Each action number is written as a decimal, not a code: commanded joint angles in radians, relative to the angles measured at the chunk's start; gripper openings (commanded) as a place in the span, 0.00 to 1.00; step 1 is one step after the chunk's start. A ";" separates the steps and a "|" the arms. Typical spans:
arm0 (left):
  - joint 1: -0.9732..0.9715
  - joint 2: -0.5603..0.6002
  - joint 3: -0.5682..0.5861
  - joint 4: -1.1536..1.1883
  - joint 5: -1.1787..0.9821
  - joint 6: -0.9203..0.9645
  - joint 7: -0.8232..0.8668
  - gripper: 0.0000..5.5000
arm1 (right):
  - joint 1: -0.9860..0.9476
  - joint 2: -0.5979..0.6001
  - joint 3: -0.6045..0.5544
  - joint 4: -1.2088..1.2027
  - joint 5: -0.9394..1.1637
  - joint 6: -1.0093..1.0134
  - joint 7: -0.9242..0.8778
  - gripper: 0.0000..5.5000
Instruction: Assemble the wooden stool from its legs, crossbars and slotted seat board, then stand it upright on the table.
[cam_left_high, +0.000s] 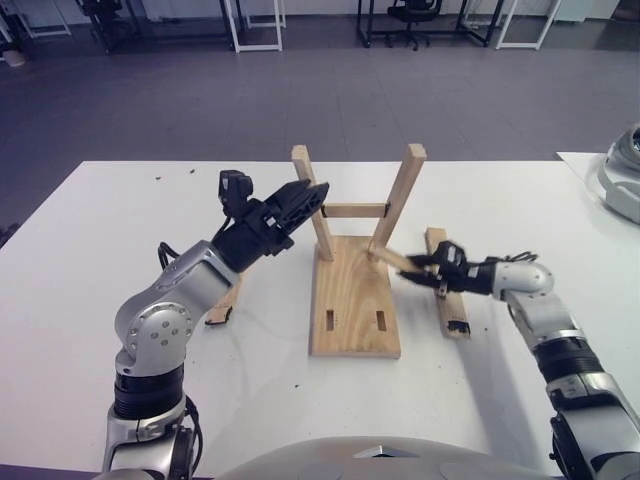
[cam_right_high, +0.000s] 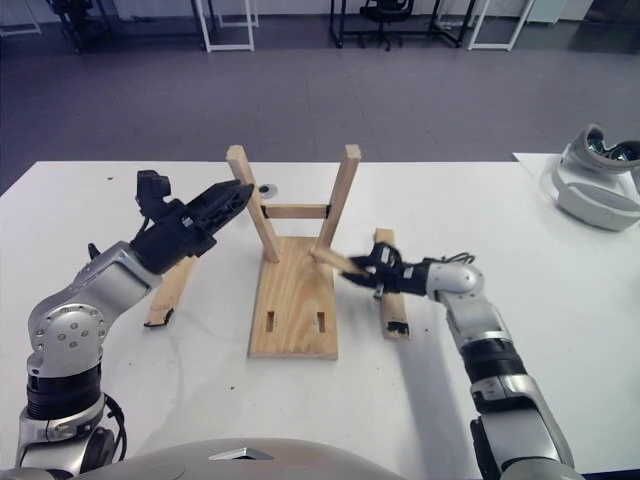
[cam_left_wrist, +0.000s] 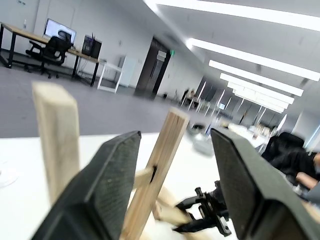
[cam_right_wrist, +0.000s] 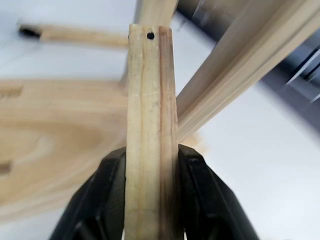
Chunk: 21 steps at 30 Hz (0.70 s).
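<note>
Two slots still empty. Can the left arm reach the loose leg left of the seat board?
Probably yes: left gripper is open and empty, and the loose leg lies uncovered beneath that forearm.

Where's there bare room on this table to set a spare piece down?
Bare table lies at the far left corner beside the left gripper, along the near edge before the seat board, and between the right loose leg and the headset. Crowded: around the upright legs, where the right gripper holds a crossbar.
</note>
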 joint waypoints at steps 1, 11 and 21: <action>-0.067 -0.109 0.047 -0.041 -0.156 -0.070 0.171 0.54 | 0.013 0.084 -0.063 -0.419 0.008 0.073 -0.247 0.24; -0.151 -0.168 -0.057 -0.044 -0.103 -0.111 0.271 0.62 | -0.152 0.289 0.146 -0.576 -0.357 0.188 -0.614 0.24; -0.165 -0.150 -0.064 -0.025 -0.055 -0.137 0.238 0.53 | -0.108 0.292 0.169 -0.646 -0.245 0.194 -0.552 0.24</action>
